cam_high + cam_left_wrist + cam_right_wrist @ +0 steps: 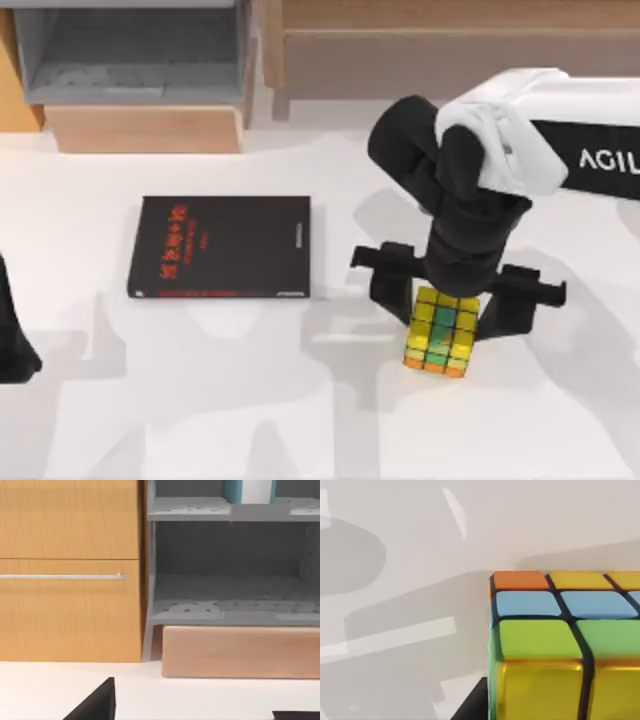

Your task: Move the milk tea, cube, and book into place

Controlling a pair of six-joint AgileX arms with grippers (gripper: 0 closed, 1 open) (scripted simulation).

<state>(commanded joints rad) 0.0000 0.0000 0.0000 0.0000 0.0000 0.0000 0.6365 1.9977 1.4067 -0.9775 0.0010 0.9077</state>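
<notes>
Right gripper [452,300] sits over the cube [441,333], at about 4 o'clock on the bench [250,400], fingers closed on its sides, clamping it. Book [221,246] lies flat near centre, well apart at 9 o'clock from the cube. Left arm parked at the left edge. Risk: an off-centre grip could twist or tip the cube; a shallow grip could drop it.

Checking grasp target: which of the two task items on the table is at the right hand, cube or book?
The cube: it sits between the right hand's fingers. The black book lies flat, apart, toward the table's left.
</notes>
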